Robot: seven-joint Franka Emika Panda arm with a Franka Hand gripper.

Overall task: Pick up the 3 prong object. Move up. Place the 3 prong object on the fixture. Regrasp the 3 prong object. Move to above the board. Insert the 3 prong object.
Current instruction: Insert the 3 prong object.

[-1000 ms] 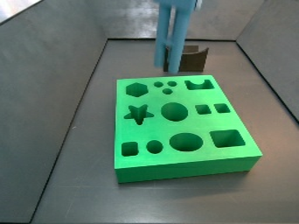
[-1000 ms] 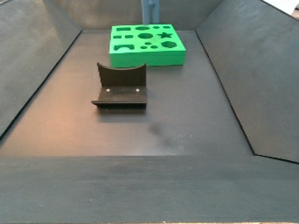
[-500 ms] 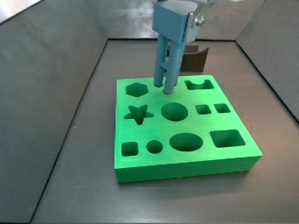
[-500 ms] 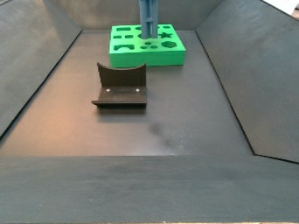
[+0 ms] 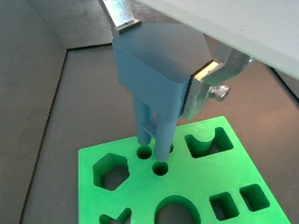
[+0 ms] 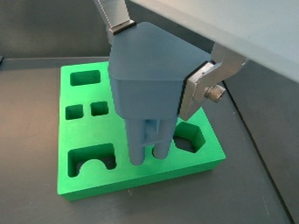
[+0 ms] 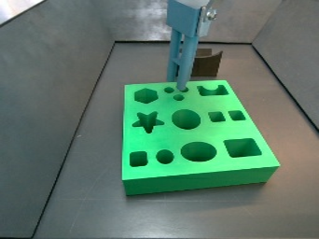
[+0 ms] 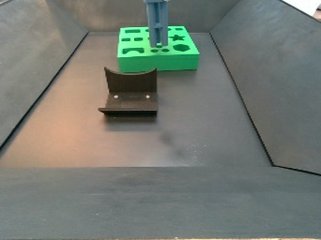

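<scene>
I see one green board [image 7: 200, 140], one dark fixture [image 8: 129, 91] and one 3 prong object [image 5: 158, 79]. The 3 prong object is steel-blue, with a blocky top and thin legs pointing down. My gripper [image 6: 158, 39] pinches it between silver fingers [image 6: 211, 74]. I hang straight down over the board's far edge, and the legs reach the small round holes [image 5: 153, 158].

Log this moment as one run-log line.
phase: insert | gripper: shut on 3 prong object, above board | prongs: at small round holes | fixture: empty
</scene>
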